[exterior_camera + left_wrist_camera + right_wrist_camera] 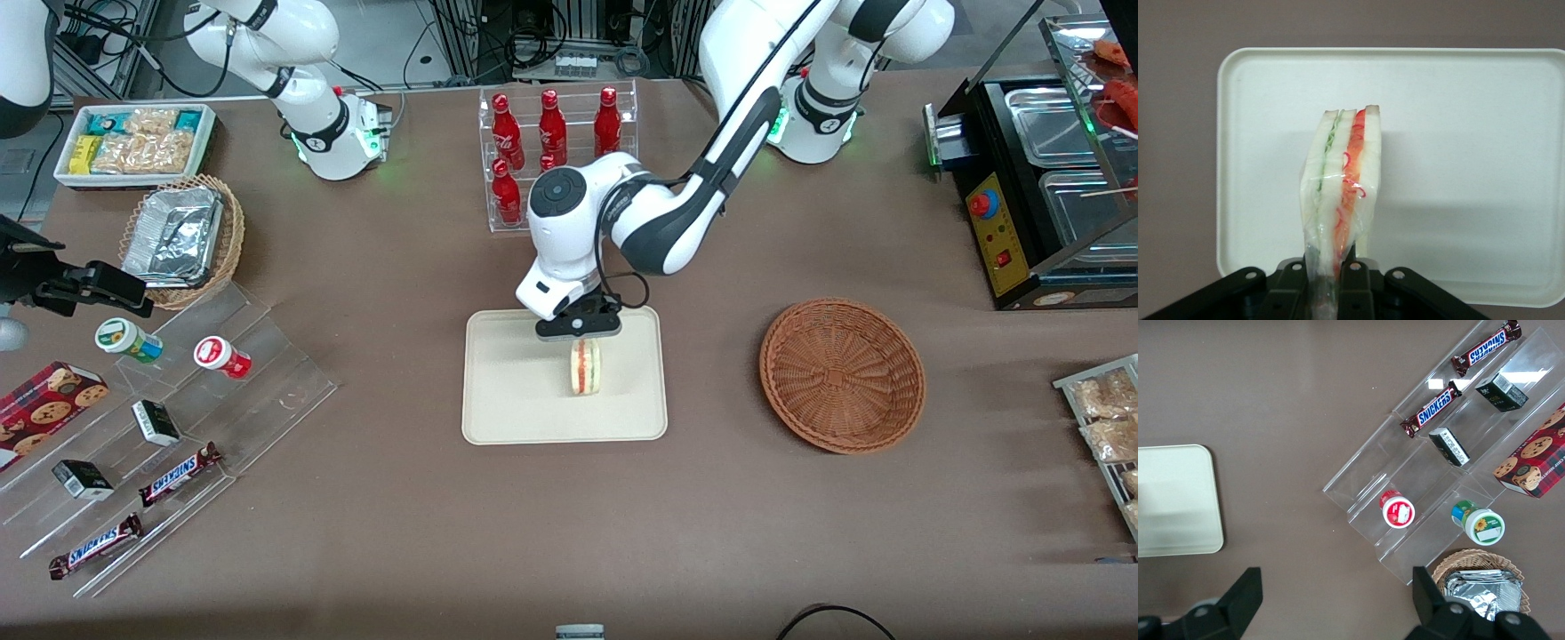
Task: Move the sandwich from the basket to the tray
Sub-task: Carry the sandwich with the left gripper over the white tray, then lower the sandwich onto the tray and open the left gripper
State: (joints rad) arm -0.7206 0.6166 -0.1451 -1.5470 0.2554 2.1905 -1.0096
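Front: my gripper is over the tray, pinching the sandwich, which hangs straight below, long axis vertical. Basket empty, toward my arm's end.
Wrist: fingers clamp the wrapper's edge; bare tray floor all round. I judge lowering remains.

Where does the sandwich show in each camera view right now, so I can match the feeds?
Front view: the sandwich hangs from the tool, shut on it, over the middle of the tray.
Left wrist view: the sandwich stands edge-on in the tool, above the tray.
Right wrist view: not in it.
Shared landmark: the tray, seen in all three.
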